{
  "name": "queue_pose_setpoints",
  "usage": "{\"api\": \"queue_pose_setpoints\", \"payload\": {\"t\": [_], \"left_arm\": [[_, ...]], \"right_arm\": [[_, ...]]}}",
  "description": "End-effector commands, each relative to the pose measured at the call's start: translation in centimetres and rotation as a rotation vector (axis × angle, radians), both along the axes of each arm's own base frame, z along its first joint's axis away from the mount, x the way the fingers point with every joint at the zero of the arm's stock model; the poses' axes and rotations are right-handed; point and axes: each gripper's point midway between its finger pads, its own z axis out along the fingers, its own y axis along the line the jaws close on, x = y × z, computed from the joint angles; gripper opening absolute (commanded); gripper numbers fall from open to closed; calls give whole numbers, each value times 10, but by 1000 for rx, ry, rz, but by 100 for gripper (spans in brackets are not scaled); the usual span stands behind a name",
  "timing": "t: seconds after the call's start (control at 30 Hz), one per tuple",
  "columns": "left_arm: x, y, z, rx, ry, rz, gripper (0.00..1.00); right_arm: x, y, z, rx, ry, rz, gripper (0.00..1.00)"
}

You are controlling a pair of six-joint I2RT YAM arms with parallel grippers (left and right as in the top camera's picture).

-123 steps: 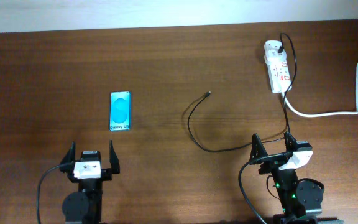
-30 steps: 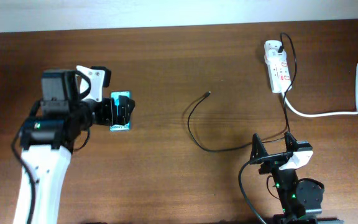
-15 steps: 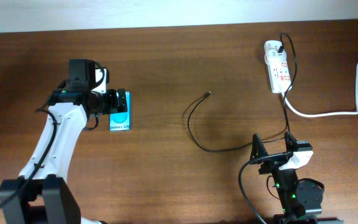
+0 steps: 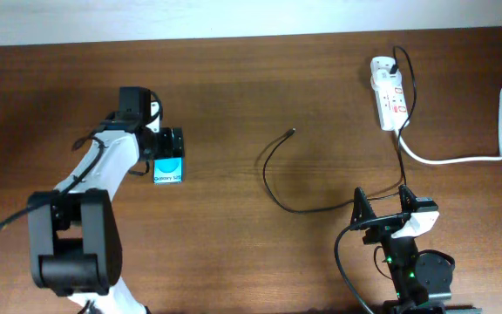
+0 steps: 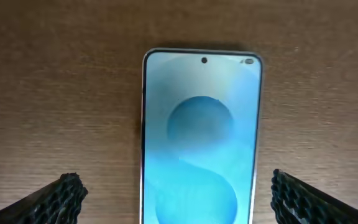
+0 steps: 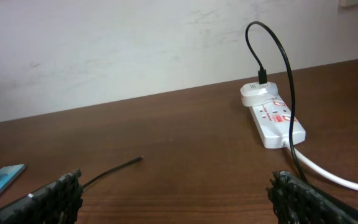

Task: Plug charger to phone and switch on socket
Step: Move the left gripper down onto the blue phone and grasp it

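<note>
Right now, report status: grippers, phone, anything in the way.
Left gripper jaws open either side of phone, not gripping. Right gripper open, idle. Charger tip lying free, apart from phone. Nothing between them.

Brown wooden table; white wall behind

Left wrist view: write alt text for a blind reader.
A phone with a cyan-blue screen lies face-up on the brown wooden table, between the black fingertips of the open left end effector, seen in the lower corners.

Left pincer reaches forward, spread wide; right pincer sits tucked, spread.
</note>
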Motion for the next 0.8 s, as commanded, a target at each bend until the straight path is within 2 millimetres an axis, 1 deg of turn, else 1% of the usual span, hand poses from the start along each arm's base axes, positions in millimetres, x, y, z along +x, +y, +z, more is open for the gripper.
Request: {"api": "queue_pose_setpoints", "payload": {"t": [0.0,0.07,0.13,0.37,0.53,0.6,0.77], "left_arm": [[2,-3,-13,8,24,-1,99],[1,-3,-25,10,49,-2,99],[0,-3,-32,7,61,-4,99],[6,-8,-30,19,37,-38,99],[-4,-9,-38,35,84,-98,99],[-7,-9,-39,56,95,-161,99],[-2,-9,-38,56,73,-161,99]], "right_arm": [[0,2,-2,7,5,7,98],[0,2,-2,7,5,7,98],[0,2,-2,7,5,7,98],[0,2,-2,7,5,7,98],[0,2,-2,7,5,7,98],[0,2,-2,7,5,7,98],[0,2,-2,7,5,7,98]]}}
